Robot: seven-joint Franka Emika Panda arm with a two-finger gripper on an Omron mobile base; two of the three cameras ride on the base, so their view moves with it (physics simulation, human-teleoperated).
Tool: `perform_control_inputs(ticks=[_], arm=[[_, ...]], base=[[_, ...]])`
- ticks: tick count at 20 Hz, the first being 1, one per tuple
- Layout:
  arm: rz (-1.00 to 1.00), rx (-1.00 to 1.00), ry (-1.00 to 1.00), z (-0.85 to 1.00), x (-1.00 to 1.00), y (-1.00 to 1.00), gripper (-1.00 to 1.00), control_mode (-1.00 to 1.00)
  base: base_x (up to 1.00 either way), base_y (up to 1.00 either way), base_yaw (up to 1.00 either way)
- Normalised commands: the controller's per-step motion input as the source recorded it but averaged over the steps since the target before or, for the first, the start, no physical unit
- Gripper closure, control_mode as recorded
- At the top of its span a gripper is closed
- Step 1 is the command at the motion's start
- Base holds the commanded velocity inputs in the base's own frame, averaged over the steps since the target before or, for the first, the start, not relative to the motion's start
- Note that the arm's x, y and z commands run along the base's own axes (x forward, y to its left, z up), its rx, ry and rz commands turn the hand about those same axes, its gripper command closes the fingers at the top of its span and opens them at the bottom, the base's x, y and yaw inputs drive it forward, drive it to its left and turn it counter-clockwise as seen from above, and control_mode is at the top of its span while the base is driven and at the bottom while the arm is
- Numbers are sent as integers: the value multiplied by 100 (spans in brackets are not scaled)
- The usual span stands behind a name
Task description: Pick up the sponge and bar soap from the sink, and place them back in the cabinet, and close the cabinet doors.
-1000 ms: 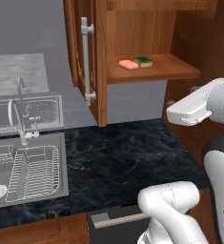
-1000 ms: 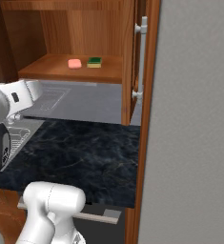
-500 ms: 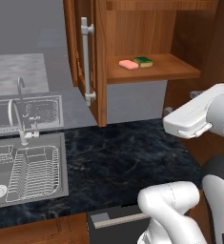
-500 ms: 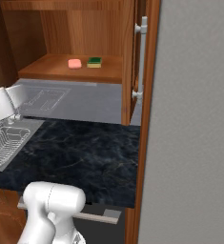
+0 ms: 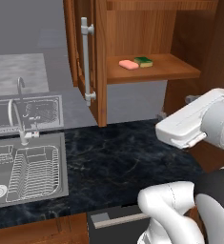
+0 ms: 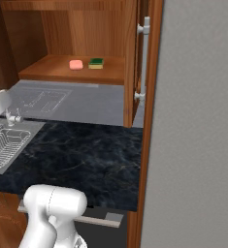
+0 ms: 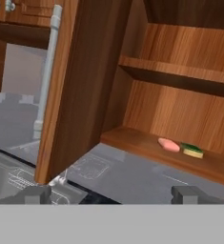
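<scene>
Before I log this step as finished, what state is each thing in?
sponge: on the cabinet shelf, beside the soap.
bar soap: on the same shelf.
cabinet doors: open.
sink: holds a wire rack, no sponge or soap.
gripper: open, holding nothing.

Kitchen: sink (image 5: 61,162), wooden cabinet (image 5: 180,71)

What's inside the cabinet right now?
On the cabinet shelf, the bar soap and the sponge lie side by side. The open left door hides nothing on it.
</scene>
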Motion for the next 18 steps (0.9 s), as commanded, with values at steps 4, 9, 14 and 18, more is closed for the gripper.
perform_control_inputs(ticks=[4, 9, 14, 18], arm=[[-3, 4, -4, 0, -4, 26, -100, -100], [-4, 5, -3, 0, -1, 29, -100, -100], [-3, 6, -5, 0, -2, 25, -100, -100], [-1, 5, -6, 0, 0, 22, -100, -100]], base=[[0, 0, 0], [0, 0, 0], [0, 0, 0], [0, 0, 0]])
